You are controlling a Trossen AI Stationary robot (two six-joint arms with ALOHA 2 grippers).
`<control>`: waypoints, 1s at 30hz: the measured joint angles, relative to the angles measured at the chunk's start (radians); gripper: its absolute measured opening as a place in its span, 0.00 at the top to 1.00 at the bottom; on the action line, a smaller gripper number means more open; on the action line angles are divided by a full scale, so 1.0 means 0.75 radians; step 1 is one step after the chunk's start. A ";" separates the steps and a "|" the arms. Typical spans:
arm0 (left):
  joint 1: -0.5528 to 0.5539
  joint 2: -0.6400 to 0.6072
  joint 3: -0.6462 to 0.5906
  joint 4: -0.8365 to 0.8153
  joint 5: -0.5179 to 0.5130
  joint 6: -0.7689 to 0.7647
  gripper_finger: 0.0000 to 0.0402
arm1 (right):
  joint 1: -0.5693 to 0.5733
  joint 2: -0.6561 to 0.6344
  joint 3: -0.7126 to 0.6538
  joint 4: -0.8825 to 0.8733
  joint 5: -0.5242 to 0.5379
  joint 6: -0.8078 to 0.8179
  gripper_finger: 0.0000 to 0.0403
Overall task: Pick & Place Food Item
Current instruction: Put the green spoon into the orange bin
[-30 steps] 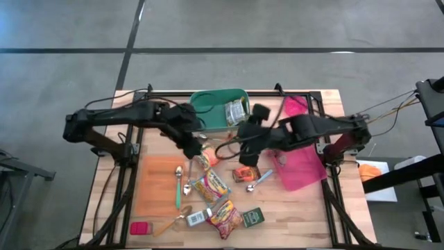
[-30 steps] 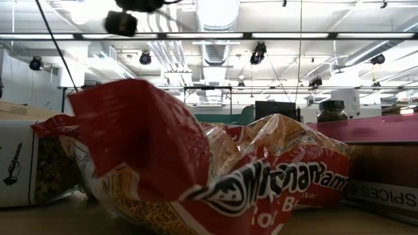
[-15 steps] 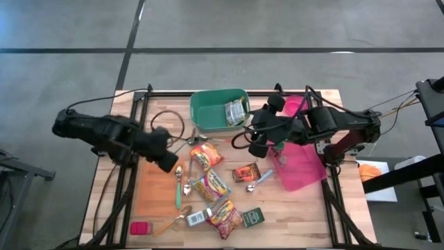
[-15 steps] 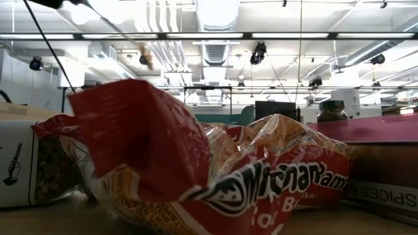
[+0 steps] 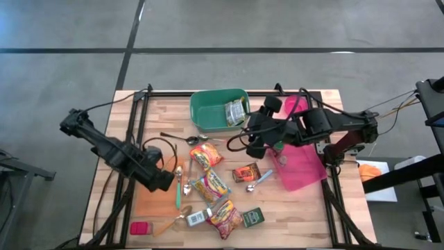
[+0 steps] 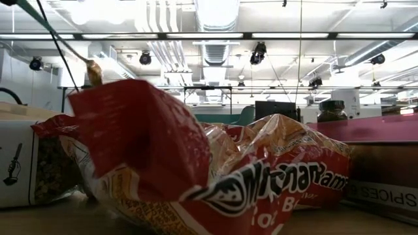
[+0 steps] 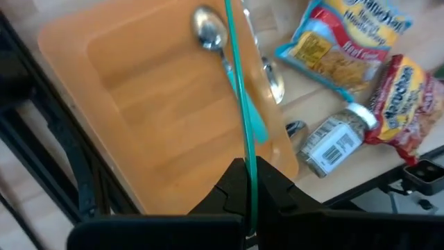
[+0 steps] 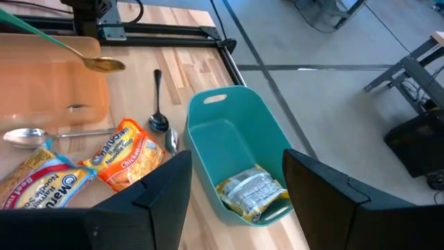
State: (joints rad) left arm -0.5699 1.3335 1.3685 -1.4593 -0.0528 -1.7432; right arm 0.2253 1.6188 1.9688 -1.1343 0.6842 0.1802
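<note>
Fingers of the left gripper, clamped on a green-handled spoon, have swung back over the orange tray, while the right gripper's empty, parted fingers hover above the teal bin holding a silver packet, likely delivered.

Worktop: pale wooden plank worktop with a black frame.
Tray: flat orange tray near the left edge.
Spoons: teal-handled metal spoon lying over the tray's rim; black spoon beside it on bare wood.
Small bits: little pink block at the front left corner.
</note>
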 joint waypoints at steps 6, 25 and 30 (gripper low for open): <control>-0.043 0.079 0.000 0.003 0.035 -0.080 1.00 | 0.001 -0.003 -0.001 0.001 -0.001 0.003 0.45; -0.094 0.300 -0.176 0.271 0.110 -0.242 1.00 | 0.002 -0.001 -0.001 -0.051 -0.011 0.041 0.45; -0.095 0.287 -0.324 0.440 0.125 -0.260 1.00 | 0.002 -0.001 -0.001 -0.053 -0.016 0.041 0.45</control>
State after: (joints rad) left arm -0.6411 1.5490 1.1257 -1.1296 0.0407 -1.9382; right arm 0.2264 1.6180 1.9682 -1.1740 0.6724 0.2107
